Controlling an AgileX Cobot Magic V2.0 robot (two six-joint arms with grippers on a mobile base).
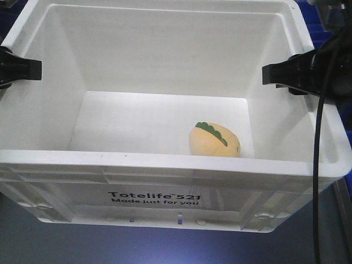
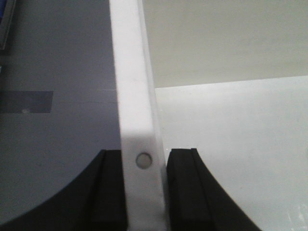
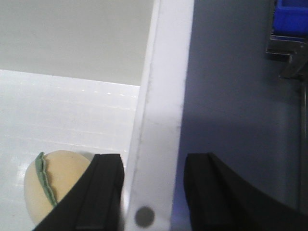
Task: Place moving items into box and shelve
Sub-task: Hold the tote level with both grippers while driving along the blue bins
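The white box (image 1: 165,163), printed "Totelife 521", fills the front view. One moving item, a yellow-orange plush with a green leaf strip (image 1: 215,140), lies on its floor near the right front corner. My left gripper (image 1: 25,69) straddles the left rim (image 2: 132,72), and its black fingers (image 2: 108,192) press that rim from both sides. My right gripper (image 1: 269,74) straddles the right rim (image 3: 163,72). Its inner finger (image 3: 106,192) touches the rim beside the plush (image 3: 57,183), while a gap shows at the outer finger (image 3: 207,192).
A dark grey surface (image 1: 55,242) lies under and around the box. Blue bins (image 3: 291,14) and a metal frame (image 3: 288,53) stand beyond the right rim. A black cable (image 1: 318,165) hangs down from the right arm across the box's right front corner.
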